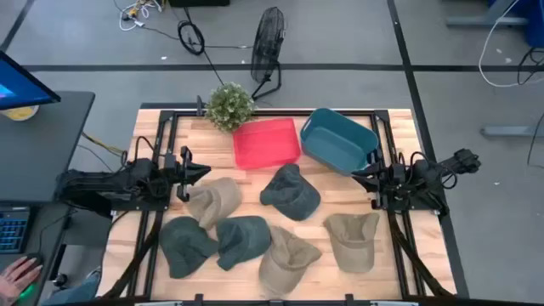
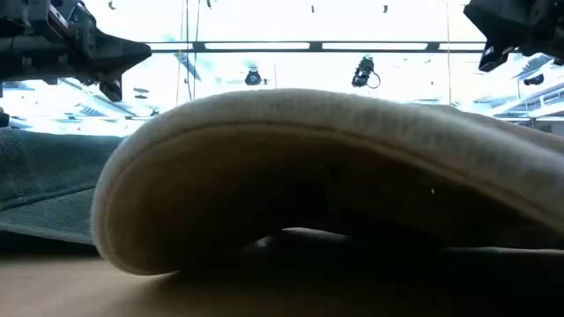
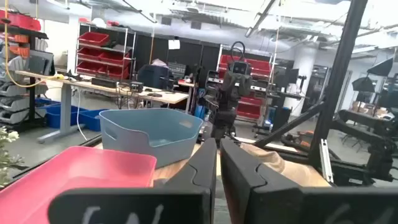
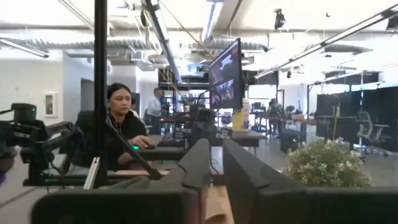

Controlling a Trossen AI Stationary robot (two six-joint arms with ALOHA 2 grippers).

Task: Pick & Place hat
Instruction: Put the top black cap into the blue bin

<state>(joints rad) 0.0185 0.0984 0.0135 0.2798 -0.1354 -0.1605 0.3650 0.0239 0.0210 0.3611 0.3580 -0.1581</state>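
Several caps lie crown up on the wooden table in the high view: a tan one (image 1: 212,202), a dark green one (image 1: 290,192), two dark ones (image 1: 187,245) (image 1: 242,238) and two more tan ones (image 1: 287,255) (image 1: 353,240). A tan cap (image 2: 335,176) fills the low view. My left gripper (image 1: 204,172) (image 3: 217,155) hovers shut at the table's left side, high above the table near the first tan cap's far edge. My right gripper (image 1: 357,174) (image 4: 216,163) hovers slightly open at the right side, beside the blue bin (image 1: 340,140). Neither touches anything.
A red tray (image 1: 266,143) and the tilted blue bin sit at the table's far side, with a small potted plant (image 1: 229,104) behind them. Black frame rails (image 1: 272,110) run around the table. A person's hand (image 1: 17,274) rests at a desk to the left.
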